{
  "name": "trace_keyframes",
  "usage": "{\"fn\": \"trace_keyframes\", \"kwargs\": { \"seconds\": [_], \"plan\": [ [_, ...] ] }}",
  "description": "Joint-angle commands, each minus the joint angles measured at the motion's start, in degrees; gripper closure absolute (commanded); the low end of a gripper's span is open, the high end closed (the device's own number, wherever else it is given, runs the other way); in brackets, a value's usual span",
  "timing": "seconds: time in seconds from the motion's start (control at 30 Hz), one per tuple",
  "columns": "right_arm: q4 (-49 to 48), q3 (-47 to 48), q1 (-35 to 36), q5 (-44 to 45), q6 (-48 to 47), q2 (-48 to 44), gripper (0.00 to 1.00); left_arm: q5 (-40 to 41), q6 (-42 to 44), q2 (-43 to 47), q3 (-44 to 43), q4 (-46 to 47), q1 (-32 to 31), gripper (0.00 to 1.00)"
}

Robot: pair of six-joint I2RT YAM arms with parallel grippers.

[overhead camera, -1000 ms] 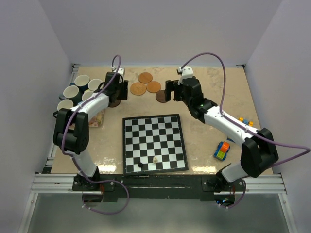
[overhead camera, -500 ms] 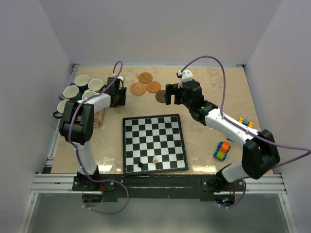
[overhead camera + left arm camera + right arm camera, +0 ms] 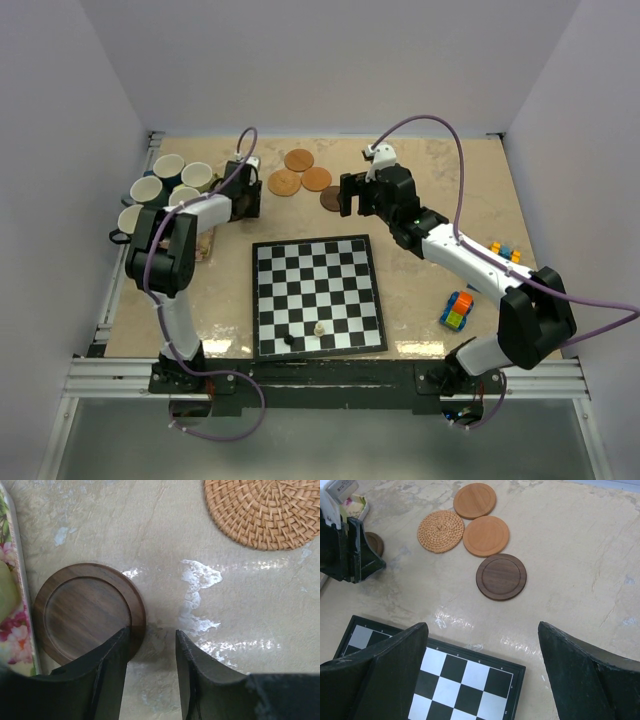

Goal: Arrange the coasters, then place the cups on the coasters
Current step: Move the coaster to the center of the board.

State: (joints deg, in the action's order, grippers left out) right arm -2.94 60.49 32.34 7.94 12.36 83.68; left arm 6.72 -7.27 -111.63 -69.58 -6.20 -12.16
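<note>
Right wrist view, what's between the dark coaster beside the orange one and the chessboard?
Nothing; only bare tabletop separates that dark coaster from the chessboard in that view.

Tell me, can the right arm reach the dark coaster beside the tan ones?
Probably yes: the right gripper hangs open near the dark coaster, with only bare table between them.

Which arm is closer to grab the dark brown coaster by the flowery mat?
Left. The left gripper is at the rim of the dark coaster, jaws partly open; the right gripper hangs wide open farther off.
</note>
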Motion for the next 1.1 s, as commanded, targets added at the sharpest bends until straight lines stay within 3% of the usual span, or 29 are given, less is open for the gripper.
{"fn": "trace_keyframes", "kwargs": {
  "seconds": [0.0, 0.47, 1.07],
  "plan": [
    [-2.16, -0.37, -0.17, -0.65, -0.32, -1.24, 0.04, 0.66, -3.28, 1.07, 2.61, -4.61, -3.65, 0.55],
    [-3.04, -1.34, -0.17, -1.18, -0.67, -1.06, 0.05, -8.65, -11.98, 2.30, 6.30, -5.32, -8.40, 0.57],
    [-2.95, -3.01, -0.17, -1.27, -0.32, -2.29, 0.04, -11.73, -17.43, 0.11, 5.60, 1.71, -17.19, 0.60]
  ]
}}
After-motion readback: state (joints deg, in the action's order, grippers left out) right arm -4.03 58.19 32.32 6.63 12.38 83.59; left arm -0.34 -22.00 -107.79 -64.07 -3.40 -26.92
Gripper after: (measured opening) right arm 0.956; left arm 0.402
